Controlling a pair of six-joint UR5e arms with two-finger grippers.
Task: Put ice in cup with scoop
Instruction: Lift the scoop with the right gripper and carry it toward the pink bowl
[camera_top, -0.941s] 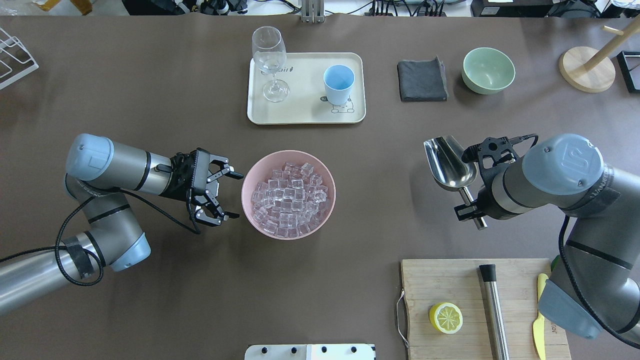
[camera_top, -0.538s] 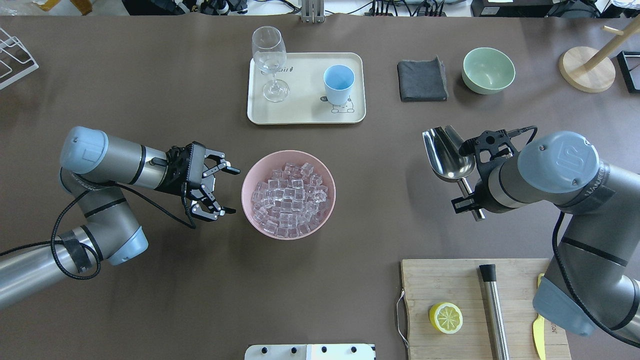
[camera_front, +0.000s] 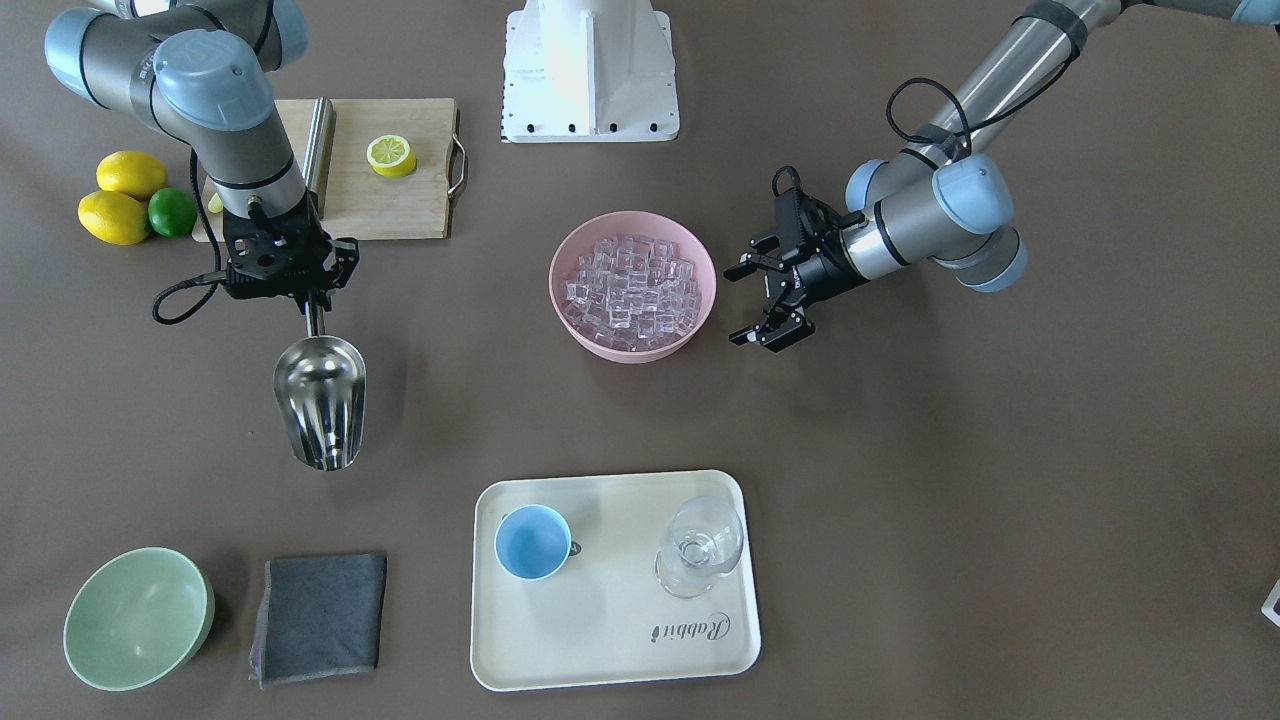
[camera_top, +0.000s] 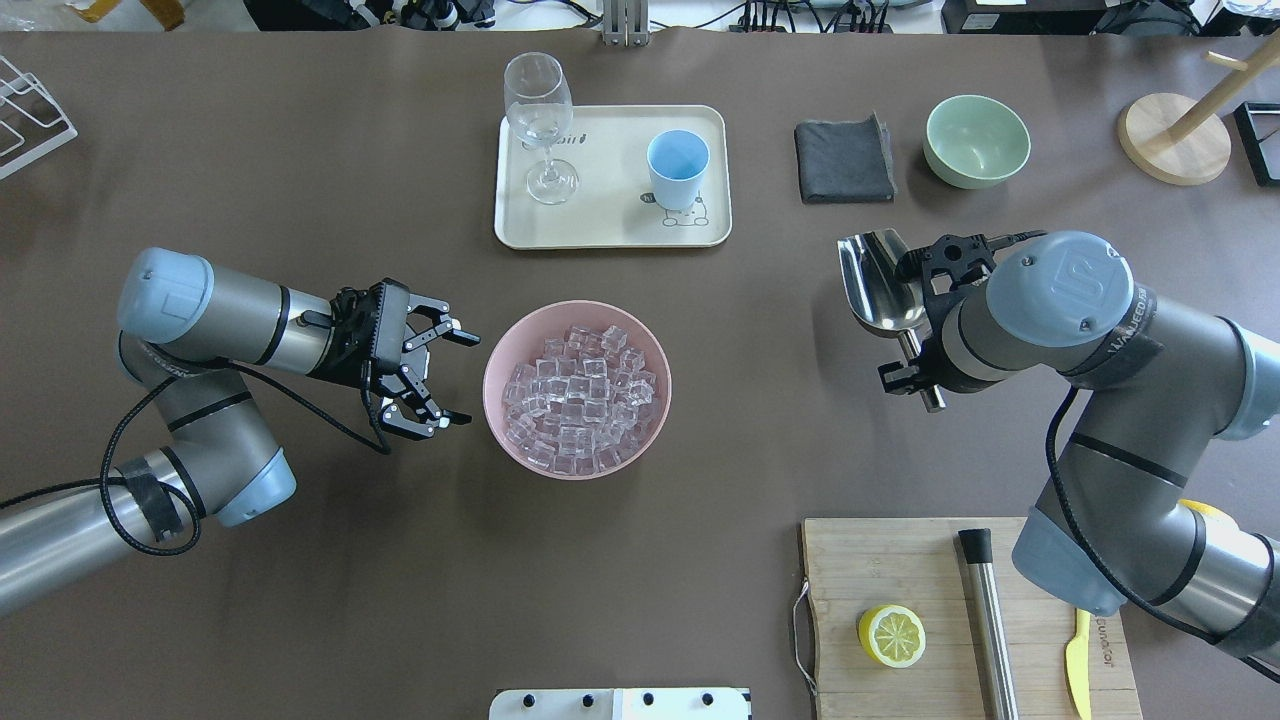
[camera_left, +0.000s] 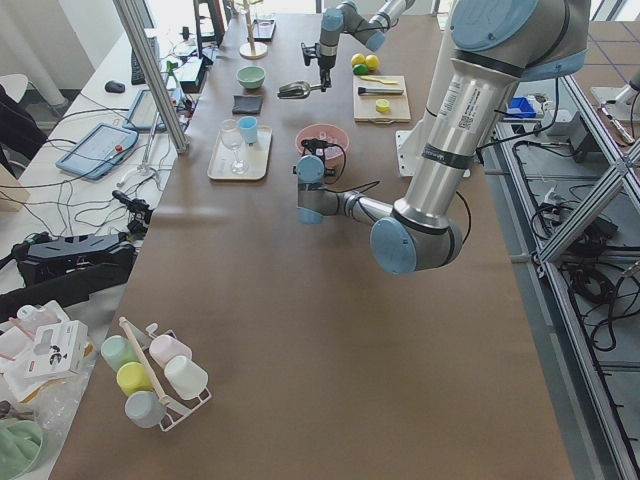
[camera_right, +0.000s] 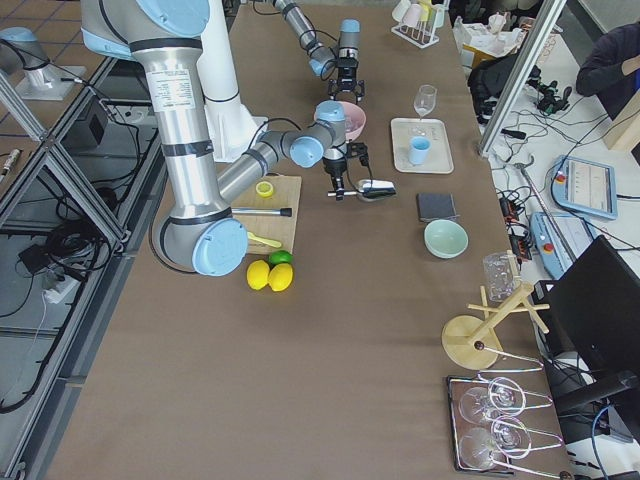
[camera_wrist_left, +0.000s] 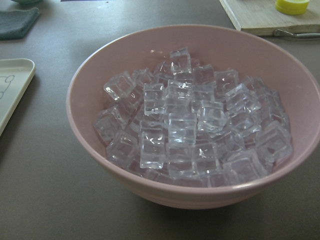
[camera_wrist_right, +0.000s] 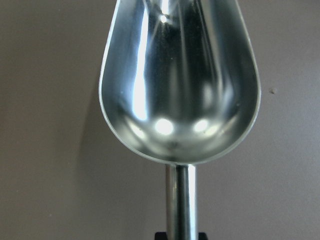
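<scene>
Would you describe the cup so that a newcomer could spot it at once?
Find the cream tray across the table from the robot, beyond the pink bowl of ice cubes. Of the two vessels standing on it, the cup is the short, opaque light-blue one, unlike the tall clear stemmed glass.

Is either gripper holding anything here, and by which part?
The right gripper holds the scoop by its thin handle; the left gripper is open and empty.
</scene>
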